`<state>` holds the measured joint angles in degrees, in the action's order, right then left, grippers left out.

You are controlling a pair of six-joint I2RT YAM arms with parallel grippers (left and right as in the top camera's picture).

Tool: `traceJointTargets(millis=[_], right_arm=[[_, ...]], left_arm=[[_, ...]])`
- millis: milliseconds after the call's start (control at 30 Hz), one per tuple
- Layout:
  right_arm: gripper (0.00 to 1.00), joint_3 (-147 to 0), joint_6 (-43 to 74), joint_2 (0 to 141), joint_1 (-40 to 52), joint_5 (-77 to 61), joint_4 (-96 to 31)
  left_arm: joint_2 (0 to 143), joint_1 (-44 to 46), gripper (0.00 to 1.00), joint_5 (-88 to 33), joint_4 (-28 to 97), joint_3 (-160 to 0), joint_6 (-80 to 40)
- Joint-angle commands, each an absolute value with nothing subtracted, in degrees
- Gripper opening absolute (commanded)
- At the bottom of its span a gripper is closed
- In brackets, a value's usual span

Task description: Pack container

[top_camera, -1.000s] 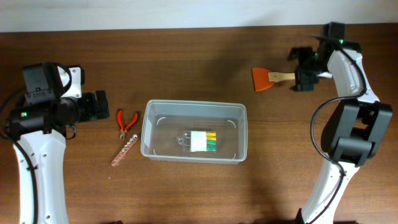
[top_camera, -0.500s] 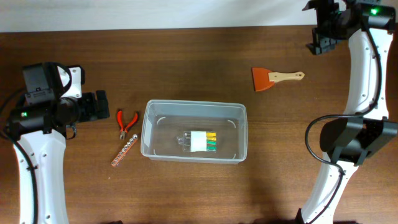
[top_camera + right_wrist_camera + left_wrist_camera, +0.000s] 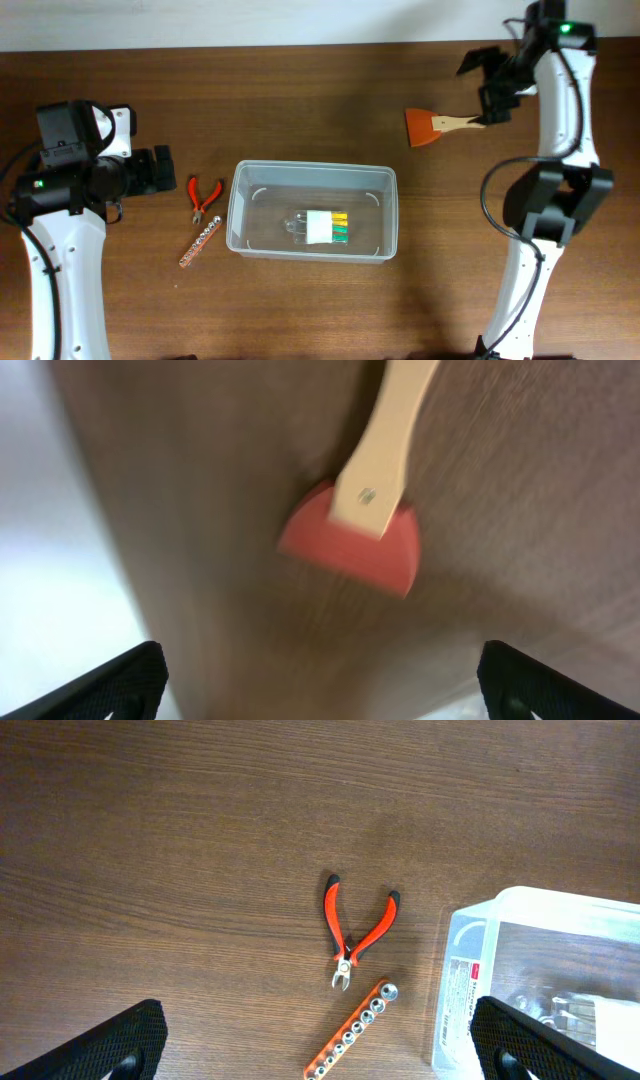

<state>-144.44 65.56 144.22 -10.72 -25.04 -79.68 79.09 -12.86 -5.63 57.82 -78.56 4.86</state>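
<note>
Orange-bladed spatula (image 3: pixel 445 125) lies past far-right corner of container (image 3: pixel 312 212), handle pointing away from it. R claw (image 3: pixel 488 90) hovers by handle end, spread wide, empty, clearly nearer.

You've got a dark wood table (image 3: pixel 300 90) with visible grain and a dull satin finish, not glossy. The container (image 3: pixel 310 166) is clear, smooth plastic that catches a bit of shine along the rim. The pliers (image 3: pixel 347 952) have bare metal jaws and smooth orange-red grips, rubber or plastic, can't tell which. The socket strip (image 3: pixel 352 1031) is an orange rail carrying shiny metal sockets. The scraper (image 3: pixel 365 500) has a pale, unfinished-looking wood handle and a matt orange-red blade. Your left arm (image 3: pixel 60 260) wears a smooth white plastic shell.
</note>
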Motion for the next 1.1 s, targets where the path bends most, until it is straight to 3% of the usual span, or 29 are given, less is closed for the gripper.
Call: traceJointTargets(millis=[0, 1067], right_arm=[[0.99, -144.86, 64.73, 147.63, -10.09, -25.96, -79.22], [0.99, -144.55, 70.3, 152.94, -10.13, -12.82, -77.03]], left_arm=[[79.46, -12.73, 0.99, -6.26, 57.76, -79.22, 4.12], [79.46, -12.73, 0.99, -6.26, 59.42, -79.22, 4.03]])
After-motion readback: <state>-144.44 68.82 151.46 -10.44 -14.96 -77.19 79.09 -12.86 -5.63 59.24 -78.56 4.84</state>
